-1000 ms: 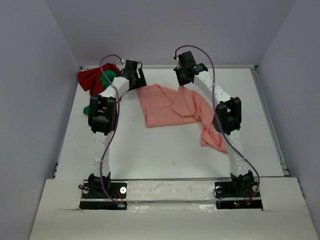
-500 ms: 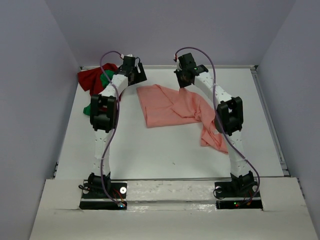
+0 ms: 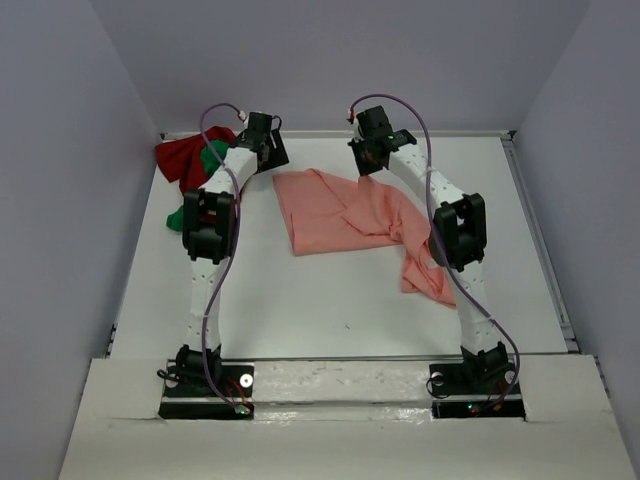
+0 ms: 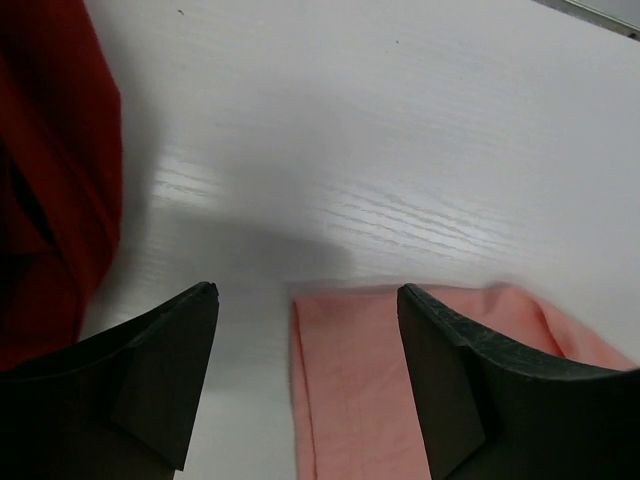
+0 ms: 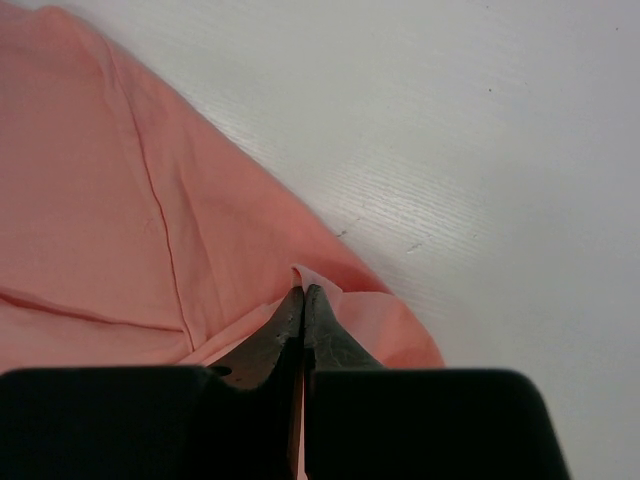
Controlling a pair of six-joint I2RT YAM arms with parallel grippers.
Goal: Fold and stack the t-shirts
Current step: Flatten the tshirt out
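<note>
Right claw (image 5: 303, 292) clenched on far hem of large salmon-pink cloth t-shirt (image 3: 330, 205). Left claw (image 4: 305, 294) released, straddling opposite corner on white surface (image 3: 330, 310), probably for a matched two-point lift.

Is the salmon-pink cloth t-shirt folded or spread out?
Partly folded, not neat: the salmon-pink cloth t-shirt lies rumpled, layers overlapping in the middle, one end trailing in creases.

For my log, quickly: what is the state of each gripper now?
Left gripper: open, holding nothing.
Right gripper: closed on the pink t-shirt.
</note>
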